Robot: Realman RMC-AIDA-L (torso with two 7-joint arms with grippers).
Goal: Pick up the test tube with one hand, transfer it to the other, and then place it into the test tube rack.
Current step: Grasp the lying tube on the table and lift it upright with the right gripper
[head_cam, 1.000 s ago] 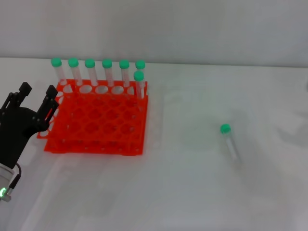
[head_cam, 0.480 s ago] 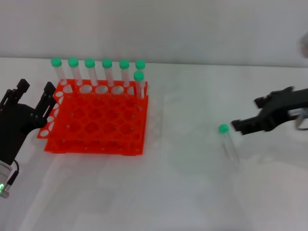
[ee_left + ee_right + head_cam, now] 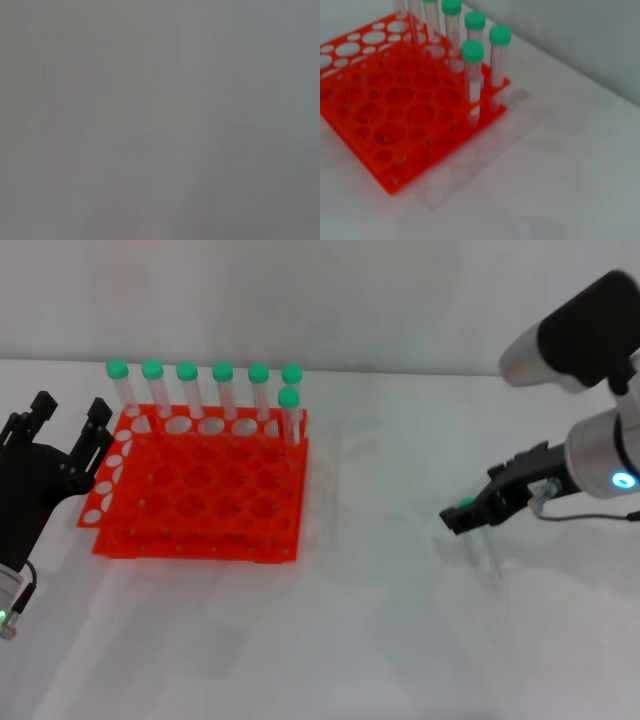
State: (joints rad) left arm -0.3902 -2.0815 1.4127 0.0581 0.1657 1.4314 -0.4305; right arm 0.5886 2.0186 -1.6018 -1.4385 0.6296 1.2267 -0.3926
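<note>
The right gripper (image 3: 462, 517) is now arriving over the test tube (image 3: 478, 538) lying at centre right of the frame, jaws open, not yet gripping. The left gripper (image 3: 62, 430) is waiting open beside the test tube rack (image 3: 200, 490) at left.

Seven capped tubes (image 3: 222, 390) stood upright, six forming a single row along the far edge and one just in front of that row's right end, on a white bench (image 3: 380, 640) before a pale wall (image 3: 320, 290).
</note>
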